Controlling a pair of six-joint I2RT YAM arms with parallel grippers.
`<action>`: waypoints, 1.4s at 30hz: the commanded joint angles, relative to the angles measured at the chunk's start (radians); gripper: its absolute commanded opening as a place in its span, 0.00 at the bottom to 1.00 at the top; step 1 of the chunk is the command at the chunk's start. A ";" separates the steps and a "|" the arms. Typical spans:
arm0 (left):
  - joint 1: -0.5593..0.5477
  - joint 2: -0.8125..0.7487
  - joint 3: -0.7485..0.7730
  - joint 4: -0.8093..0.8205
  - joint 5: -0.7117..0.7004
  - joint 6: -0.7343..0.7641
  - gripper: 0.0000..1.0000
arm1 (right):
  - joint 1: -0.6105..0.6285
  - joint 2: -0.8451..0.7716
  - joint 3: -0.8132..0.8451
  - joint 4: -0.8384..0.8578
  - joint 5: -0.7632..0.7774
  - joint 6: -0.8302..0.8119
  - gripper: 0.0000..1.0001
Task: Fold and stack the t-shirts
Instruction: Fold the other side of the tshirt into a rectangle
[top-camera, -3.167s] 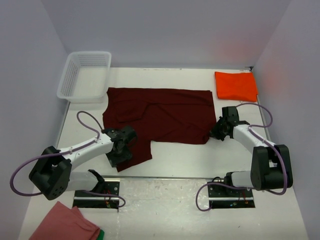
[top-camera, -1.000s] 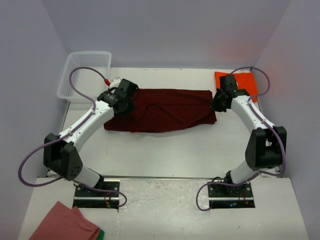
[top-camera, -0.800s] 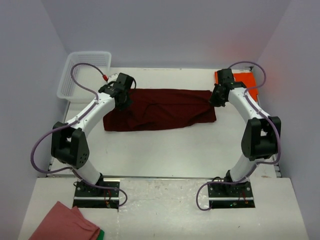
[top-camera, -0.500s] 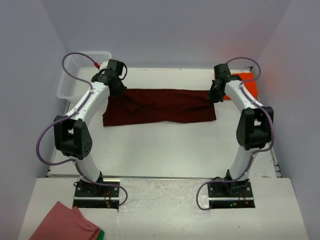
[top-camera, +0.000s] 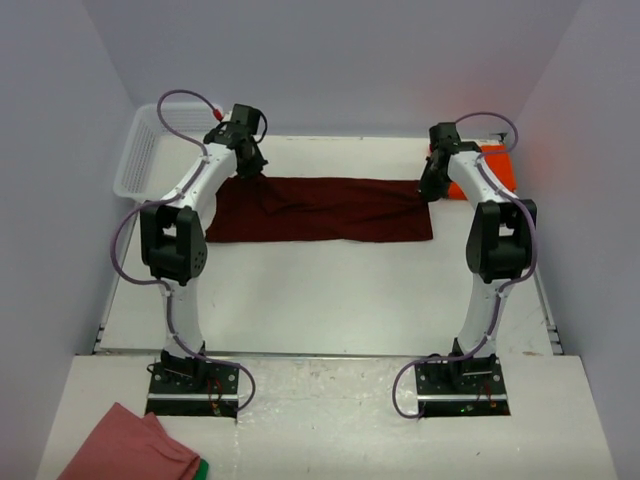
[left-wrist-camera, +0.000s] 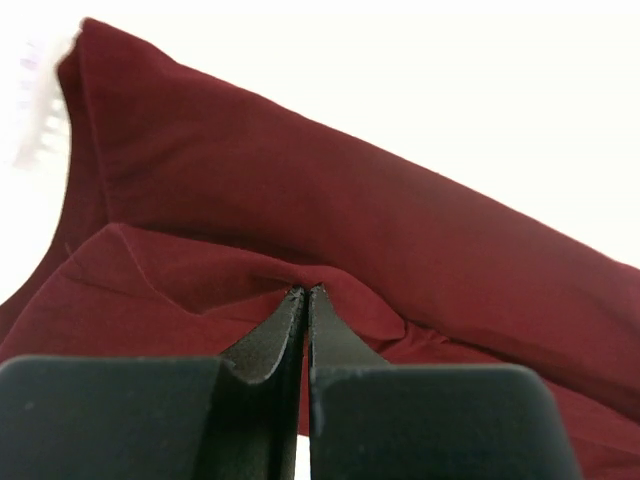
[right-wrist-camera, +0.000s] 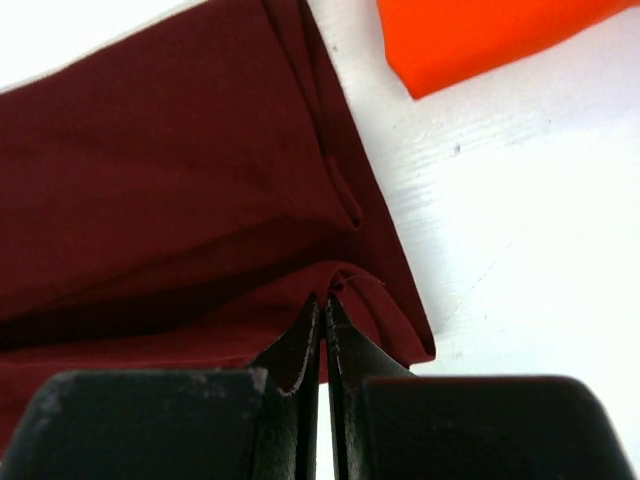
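Starting at the upper left of the top view, a white basket (top-camera: 150, 150) sits on the surface (top-camera: 330, 290). Just to its right, the left end effector (top-camera: 250, 166) is pressed together on a pucker of cloth near the left far corner of the maroon t-shirt (top-camera: 330, 212). Its wrist view shows the fabric tented up between the closed tips.

The shirt lies as a long doubled-over band across the upper middle of the frame, with a few wrinkles in its left half. At its right far corner the right end effector (top-camera: 428, 188) is likewise clamped on a small ridge of maroon fabric, close to the shirt's side edge in the right wrist view. At the upper right lies the orange t-shirt (top-camera: 492, 170), already folded, near the maroon one but with a strip of bare surface between them.

By my reading, the step in hand is the lengthwise fold of the maroon shirt, with both arms holding one long edge. The next move likely calls for laying that edge down evenly along the band and having both tips let go together. The band could then be folded crosswise so that it can go onto the orange shirt.
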 joint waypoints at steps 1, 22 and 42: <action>0.015 0.033 0.058 0.001 0.030 0.051 0.00 | -0.019 0.027 0.066 -0.016 0.015 -0.029 0.00; 0.051 0.113 0.048 0.181 0.124 0.189 0.43 | -0.048 0.332 0.478 -0.005 -0.031 -0.095 0.45; -0.018 -0.471 -0.718 0.326 0.300 -0.018 0.00 | 0.050 0.027 0.191 -0.064 -0.212 -0.050 0.00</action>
